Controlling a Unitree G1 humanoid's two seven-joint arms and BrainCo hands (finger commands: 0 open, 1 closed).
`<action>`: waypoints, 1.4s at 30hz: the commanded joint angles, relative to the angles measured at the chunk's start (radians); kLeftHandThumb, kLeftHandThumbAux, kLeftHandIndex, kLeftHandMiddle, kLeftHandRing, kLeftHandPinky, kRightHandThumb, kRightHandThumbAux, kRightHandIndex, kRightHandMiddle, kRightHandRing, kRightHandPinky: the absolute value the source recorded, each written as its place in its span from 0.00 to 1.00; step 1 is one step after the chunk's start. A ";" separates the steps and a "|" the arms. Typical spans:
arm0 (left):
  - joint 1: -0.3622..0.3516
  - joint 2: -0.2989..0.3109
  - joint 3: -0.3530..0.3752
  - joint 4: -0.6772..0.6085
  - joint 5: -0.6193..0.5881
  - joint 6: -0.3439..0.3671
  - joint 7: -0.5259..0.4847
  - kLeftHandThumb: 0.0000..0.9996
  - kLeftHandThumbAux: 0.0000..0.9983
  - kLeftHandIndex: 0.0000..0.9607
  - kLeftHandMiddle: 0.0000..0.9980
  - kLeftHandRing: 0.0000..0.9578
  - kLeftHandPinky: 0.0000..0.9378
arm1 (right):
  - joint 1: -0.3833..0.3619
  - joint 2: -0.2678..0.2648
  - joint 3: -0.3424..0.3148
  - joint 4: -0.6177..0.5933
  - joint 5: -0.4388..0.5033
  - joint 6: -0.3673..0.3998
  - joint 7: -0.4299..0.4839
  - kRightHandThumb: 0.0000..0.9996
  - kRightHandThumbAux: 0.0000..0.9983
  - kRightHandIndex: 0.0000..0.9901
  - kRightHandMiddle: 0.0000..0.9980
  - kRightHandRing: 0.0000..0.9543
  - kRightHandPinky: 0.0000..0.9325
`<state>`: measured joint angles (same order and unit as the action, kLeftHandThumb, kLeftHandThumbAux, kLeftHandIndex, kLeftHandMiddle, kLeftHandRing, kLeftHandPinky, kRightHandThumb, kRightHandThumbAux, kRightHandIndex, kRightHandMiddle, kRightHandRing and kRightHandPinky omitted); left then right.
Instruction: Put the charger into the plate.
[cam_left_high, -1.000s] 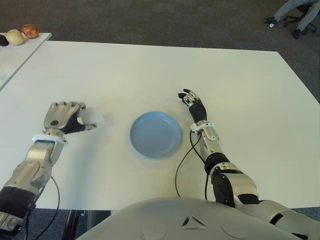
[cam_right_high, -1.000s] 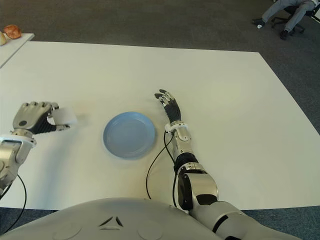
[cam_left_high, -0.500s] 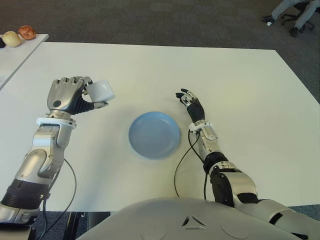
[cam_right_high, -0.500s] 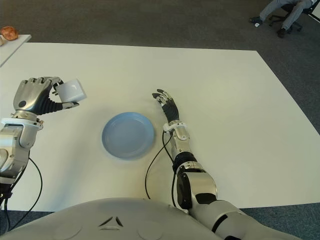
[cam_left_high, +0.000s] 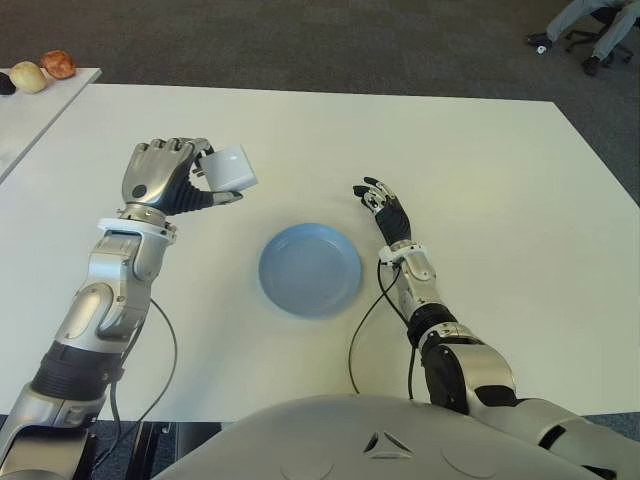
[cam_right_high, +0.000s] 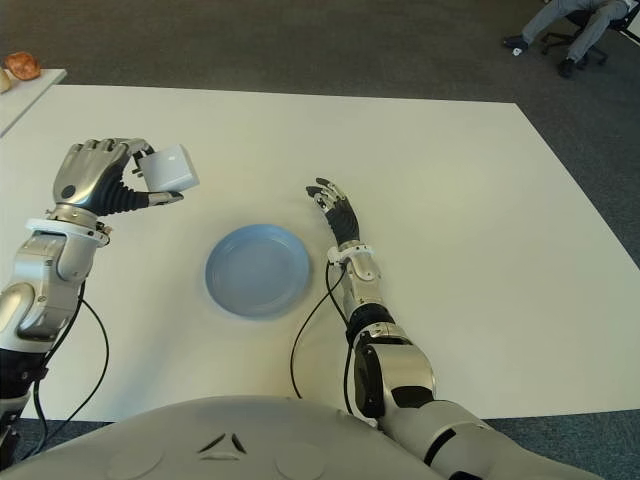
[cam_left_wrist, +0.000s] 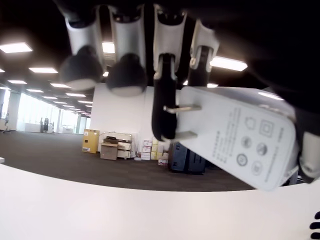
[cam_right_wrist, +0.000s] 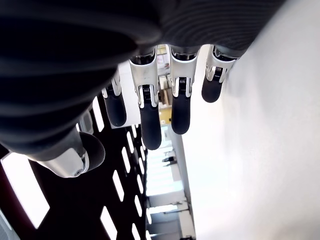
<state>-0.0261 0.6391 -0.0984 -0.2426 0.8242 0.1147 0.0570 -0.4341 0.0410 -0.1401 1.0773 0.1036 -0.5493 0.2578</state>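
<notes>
Left hand (cam_left_high: 165, 178) grips the white charger (cam_left_high: 231, 168) aloft, plate (cam_left_high: 310, 269) below-right awaiting it; right hand (cam_left_high: 385, 210) relaxed, holding nothing.

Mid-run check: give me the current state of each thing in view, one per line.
charger: held above the table, left of the plate, prongs exposed.
left hand: shut on the charger, raised.
plate: empty, flat on the table.
right hand: open, holding nothing, right of the plate.
table: bears the plate.

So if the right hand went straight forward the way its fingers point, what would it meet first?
Probably nothing: the open right hand points up the bare white table, past the round blue plate. The way looks free.
</notes>
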 joint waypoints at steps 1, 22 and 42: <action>-0.015 -0.031 -0.020 -0.022 0.002 -0.001 -0.044 0.75 0.70 0.46 0.88 0.91 0.91 | 0.066 0.007 -0.005 0.057 0.005 0.075 -0.003 0.00 0.55 0.18 0.31 0.22 0.07; 0.018 -0.194 -0.186 -0.057 0.076 0.011 -0.102 0.75 0.70 0.46 0.88 0.91 0.91 | 0.079 0.023 -0.006 0.033 0.011 0.081 -0.002 0.00 0.54 0.17 0.30 0.22 0.09; 0.036 -0.197 -0.253 0.006 0.092 -0.070 -0.094 0.75 0.70 0.46 0.88 0.91 0.92 | 0.084 0.037 -0.023 0.019 0.033 0.092 0.015 0.00 0.53 0.16 0.25 0.21 0.17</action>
<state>0.0022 0.4326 -0.3389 -0.2582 0.8941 0.0605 -0.0436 -0.4213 0.0617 -0.1552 1.0483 0.1209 -0.5311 0.2771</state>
